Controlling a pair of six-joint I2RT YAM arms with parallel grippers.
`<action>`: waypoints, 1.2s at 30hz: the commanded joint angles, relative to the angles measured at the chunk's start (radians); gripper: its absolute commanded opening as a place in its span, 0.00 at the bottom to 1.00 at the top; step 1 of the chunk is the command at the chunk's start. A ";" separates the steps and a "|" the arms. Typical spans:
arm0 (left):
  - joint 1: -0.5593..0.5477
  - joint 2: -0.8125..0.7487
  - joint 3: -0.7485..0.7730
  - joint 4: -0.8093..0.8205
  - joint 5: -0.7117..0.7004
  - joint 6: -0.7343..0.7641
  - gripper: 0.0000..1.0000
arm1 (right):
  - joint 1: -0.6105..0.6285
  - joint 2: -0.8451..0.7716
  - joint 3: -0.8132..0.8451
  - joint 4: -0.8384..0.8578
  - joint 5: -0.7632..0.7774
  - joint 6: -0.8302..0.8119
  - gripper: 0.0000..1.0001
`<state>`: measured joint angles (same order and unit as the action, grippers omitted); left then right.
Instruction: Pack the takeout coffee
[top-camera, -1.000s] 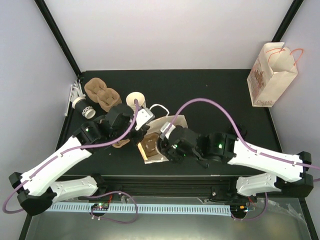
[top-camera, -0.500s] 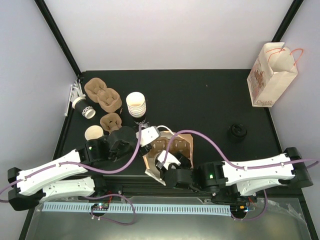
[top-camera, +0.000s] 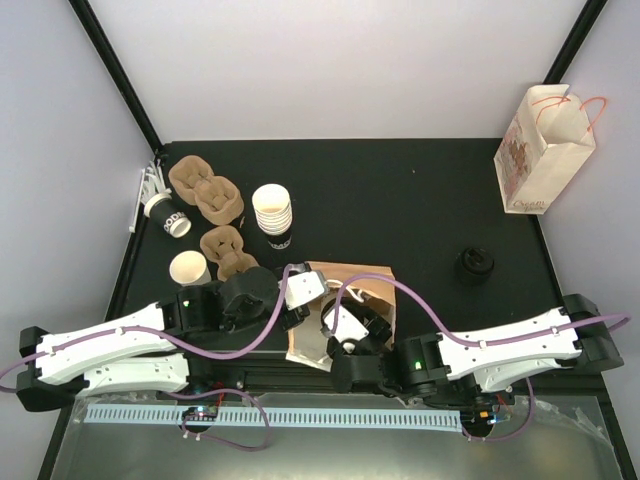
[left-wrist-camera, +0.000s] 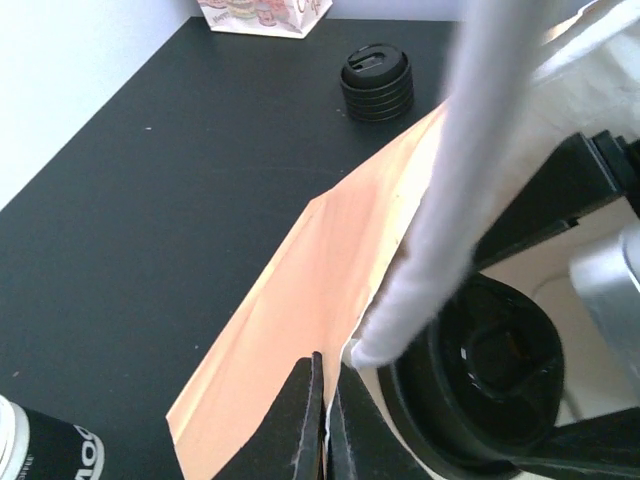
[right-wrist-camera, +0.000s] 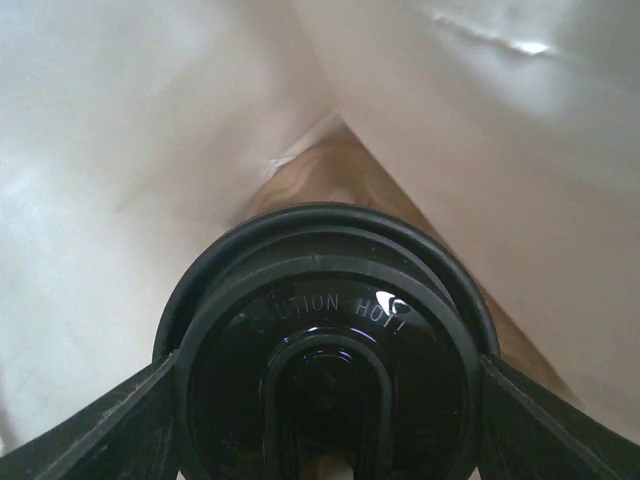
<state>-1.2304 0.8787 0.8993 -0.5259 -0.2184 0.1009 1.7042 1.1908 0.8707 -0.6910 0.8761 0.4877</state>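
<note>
- The coffee cup (right-wrist-camera: 330, 330) sits low in the middle of the right wrist view, inside the mouth of the paper bag (left-wrist-camera: 300, 300). Only its black lid (left-wrist-camera: 480, 370) shows.
- We judge it light, thin-walled and easy to crush. If filled, it would be top-heavy and apt to spill, so it should travel upright.
- The best hold, we think, is the wall just under the lid's rim, squeezed gently. The glossy lid looks slippery and might pop off.
- The right pincer (right-wrist-camera: 330, 440) is grasping the cup, with its dark fingers (right-wrist-camera: 110, 430) on either side of the lid.
- The left pincer (left-wrist-camera: 322, 420) is clenched on the bag's brown edge, which we take to be propping the mouth open.
- The bag is soft, creasing paper at the lower middle of the top view, on the desk (top-camera: 400, 190). We expect it to sag if released.
- A stack of spare lids (top-camera: 475, 265) stands to the right, well apart.
</note>
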 joint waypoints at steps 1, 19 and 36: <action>-0.012 -0.003 0.004 0.027 0.060 -0.064 0.02 | 0.005 0.002 -0.008 0.025 0.142 0.044 0.43; -0.010 -0.040 0.009 0.097 0.143 -0.192 0.02 | 0.003 0.077 -0.106 0.332 0.149 -0.174 0.43; -0.010 -0.030 0.058 0.034 0.186 -0.236 0.02 | -0.045 0.040 -0.218 0.445 0.144 -0.345 0.42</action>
<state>-1.2339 0.8551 0.8989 -0.5091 -0.0776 -0.1066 1.6840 1.2568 0.6689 -0.2993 1.0122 0.1791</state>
